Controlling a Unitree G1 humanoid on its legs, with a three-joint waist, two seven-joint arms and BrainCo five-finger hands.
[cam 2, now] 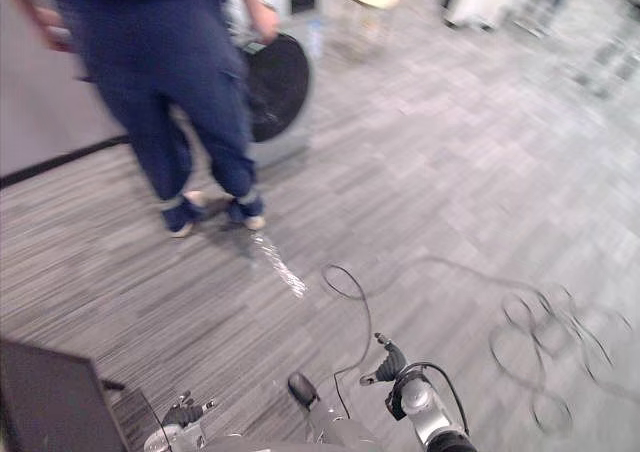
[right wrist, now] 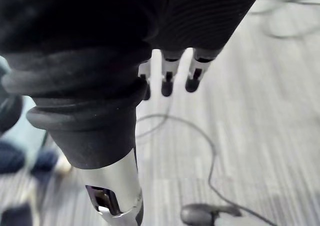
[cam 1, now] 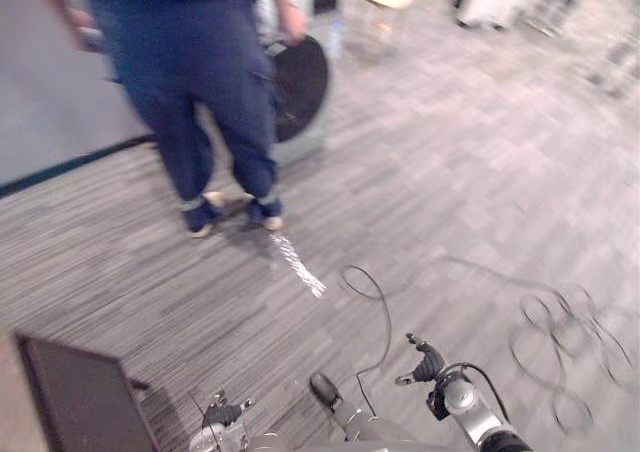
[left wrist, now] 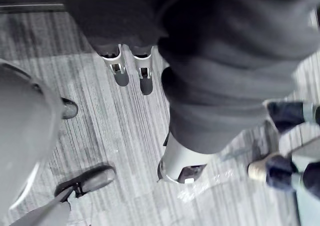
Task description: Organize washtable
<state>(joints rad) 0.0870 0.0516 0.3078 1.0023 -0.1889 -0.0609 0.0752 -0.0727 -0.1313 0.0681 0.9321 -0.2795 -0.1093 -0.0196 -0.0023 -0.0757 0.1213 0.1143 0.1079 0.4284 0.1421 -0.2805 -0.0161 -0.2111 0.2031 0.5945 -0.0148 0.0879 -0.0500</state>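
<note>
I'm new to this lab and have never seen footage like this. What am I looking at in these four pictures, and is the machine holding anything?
This is a humanoid robot. The two wide pictures come from the two eyes of a camera on its head, looking down at a grey carpeted floor. Near their lower edge you can see its left hand and its right hand.

The other two pictures come from a camera on each wrist, looking along that hand. In both, the fingers hang straight above the floor, and both hands are empty.

Ahead stands a person in dark blue trousers, with one hand on the round dark door of a grey machine. A dark flat panel, perhaps a laptop screen, stands at the lower left.
</note>
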